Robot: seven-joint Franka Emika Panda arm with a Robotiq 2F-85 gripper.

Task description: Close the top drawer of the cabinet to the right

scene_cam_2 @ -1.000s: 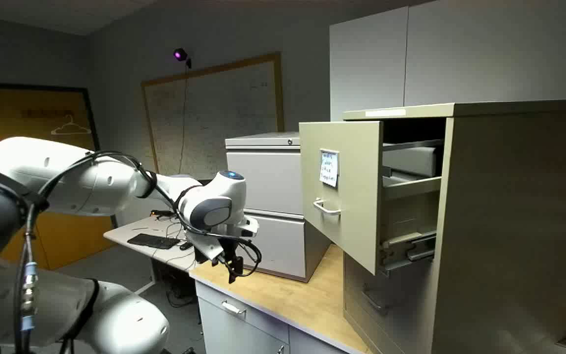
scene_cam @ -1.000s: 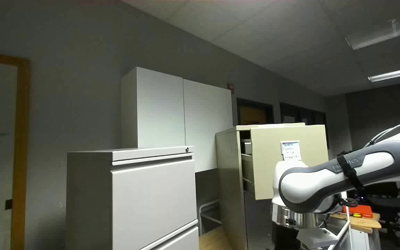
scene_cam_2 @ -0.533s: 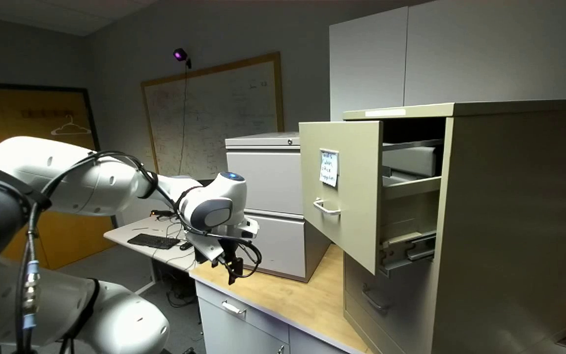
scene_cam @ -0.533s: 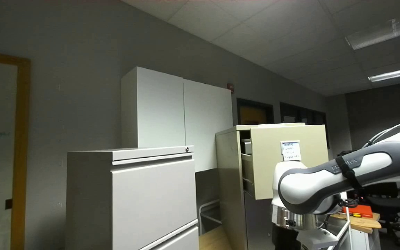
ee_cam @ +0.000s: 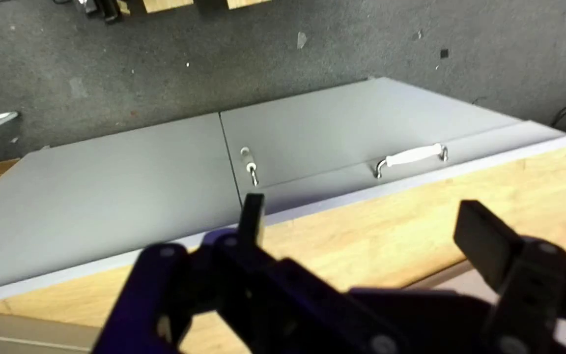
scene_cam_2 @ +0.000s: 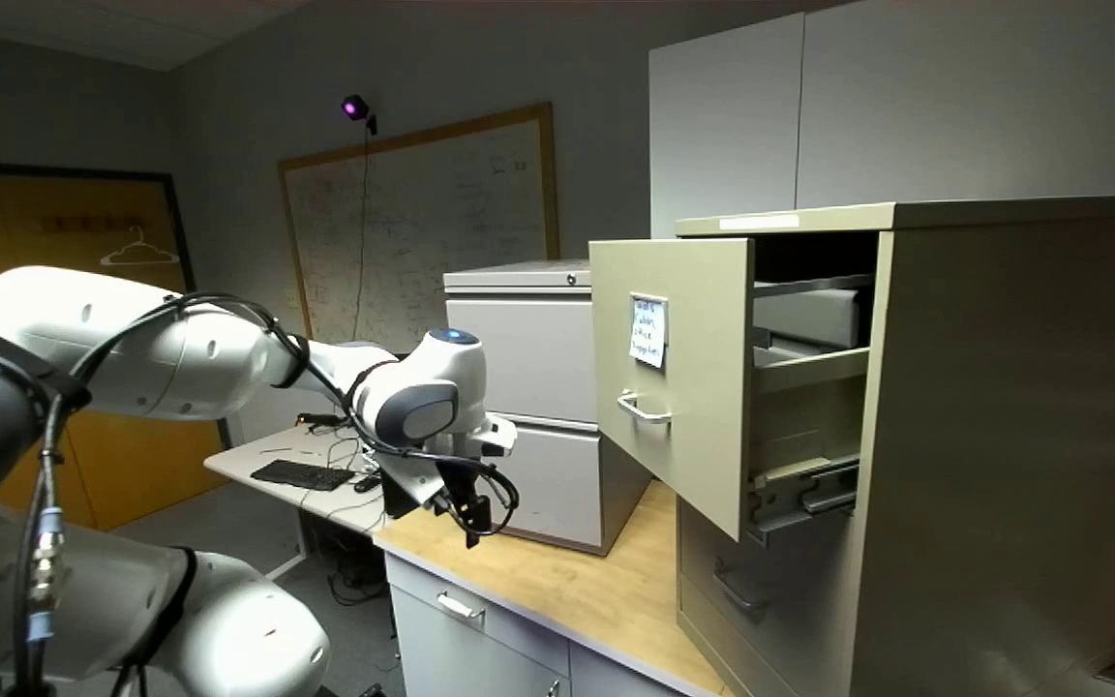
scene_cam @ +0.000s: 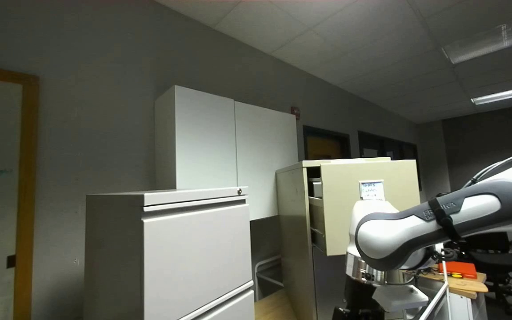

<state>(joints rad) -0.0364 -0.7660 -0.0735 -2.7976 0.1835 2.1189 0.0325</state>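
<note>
Cabinet (scene_cam_2: 1012, 445): beige, upright, to the right of the light-grey cabinet (scene_cam_2: 540, 378) in both exterior views.
Top drawer (scene_cam_2: 703, 378): pulled out at the top of the beige cabinet; past its edge we look in and see a grey object (scene_cam_2: 809, 318) that we cannot identify.
Pull handle (scene_cam_2: 645, 411): on the drawer front, below a handwritten note (scene_cam_2: 647, 331).
Gripper (ee_cam: 364, 221): in the wrist view we see its black fingers (ee_cam: 484, 238) spread wide, holding nothing, with the wooden countertop (ee_cam: 386, 236) showing between them.
Gap: in an exterior view we find the gripper left of the drawer front (scene_cam_2: 712, 445), apart from it.
Arm (scene_cam: 387, 242): white and grey; in an exterior view it hides the drawer front's lower right part from us.
</note>
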